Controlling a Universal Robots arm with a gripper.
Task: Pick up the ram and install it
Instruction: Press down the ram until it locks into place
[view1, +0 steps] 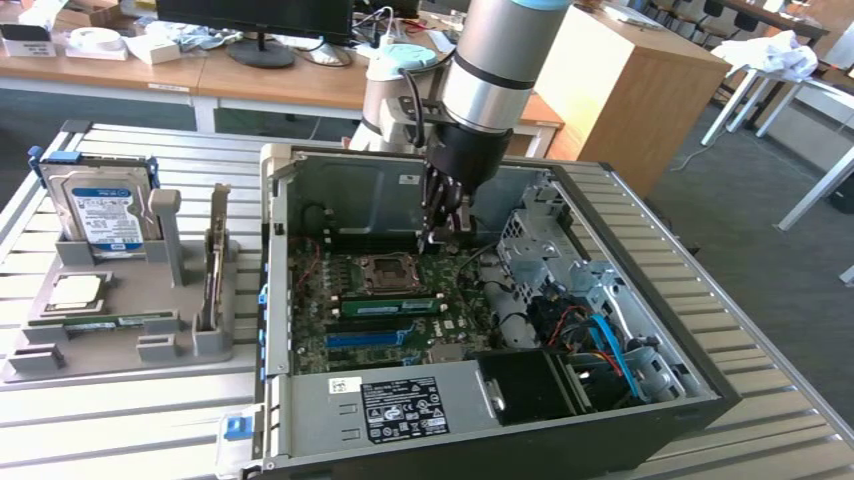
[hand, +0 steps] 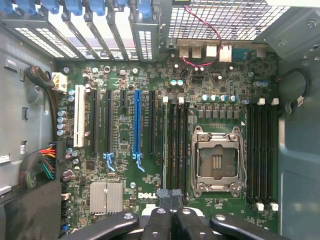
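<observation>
Gripper (hand: 170, 199) closed tight, fingertips together with nothing visibly between them, hangs inside the open computer case (view1: 347, 195) above the motherboard (hand: 145, 187). The ram (view1: 387, 305) stands in a slot just beside the bare processor socket (hand: 216, 160), near the fingertips. Farther out lie a blue card slot (hand: 137, 122), a finned heat sink (hand: 106, 197) and a cable bundle (hand: 47, 167). Metal drive bays (view1: 534, 240) crowd the exterior view's right. Case walls hem the board, and the top is open. Outside, a hard drive (view1: 107, 215) stands in a grey holder (view1: 120, 350).

The arm (view1: 487, 60) hangs nearly vertical, wrist pointing straight down; the hand (view1: 442, 238) at its tip has both fingers (hand: 163, 196) pressed together.
</observation>
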